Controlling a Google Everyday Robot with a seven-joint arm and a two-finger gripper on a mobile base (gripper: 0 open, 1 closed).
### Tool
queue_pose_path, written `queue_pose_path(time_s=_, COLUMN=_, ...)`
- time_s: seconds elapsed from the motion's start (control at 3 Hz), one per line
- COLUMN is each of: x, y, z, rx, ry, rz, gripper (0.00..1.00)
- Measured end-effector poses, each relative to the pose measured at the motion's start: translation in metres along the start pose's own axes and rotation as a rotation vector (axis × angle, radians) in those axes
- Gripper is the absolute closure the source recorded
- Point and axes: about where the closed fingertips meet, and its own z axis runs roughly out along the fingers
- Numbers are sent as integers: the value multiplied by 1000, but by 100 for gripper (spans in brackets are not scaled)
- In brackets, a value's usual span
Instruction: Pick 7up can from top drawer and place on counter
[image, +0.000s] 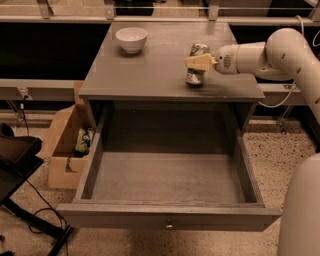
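The 7up can (194, 76) stands upright on the counter (150, 70), near its front right edge. My gripper (198, 61) reaches in from the right at mid-height of the can, with its pale fingers (201, 62) opening around the can's body; the near finger crosses the front of the can. The top drawer (167, 216) is pulled fully open below the counter, and its inside shows nothing. Its small knob (169, 225) is at the middle of the front panel.
A white bowl (131, 39) sits at the back left of the counter. An open cardboard box (65, 145) stands on the floor left of the cabinet, beside a black stand (17, 160). My white arm (280, 52) spans the right side.
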Motion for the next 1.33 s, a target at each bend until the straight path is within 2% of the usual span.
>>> queue_pose_path(time_s=0.67, x=-1, y=2, z=3, rx=-5, ry=2, rz=1, gripper=12)
queue_pose_path(time_s=1.0, x=0, y=3, z=6, rx=-9, ry=3, rz=1, gripper=0)
queue_pose_path(time_s=1.33, x=0, y=3, z=6, rx=-9, ry=3, rz=1, gripper=0)
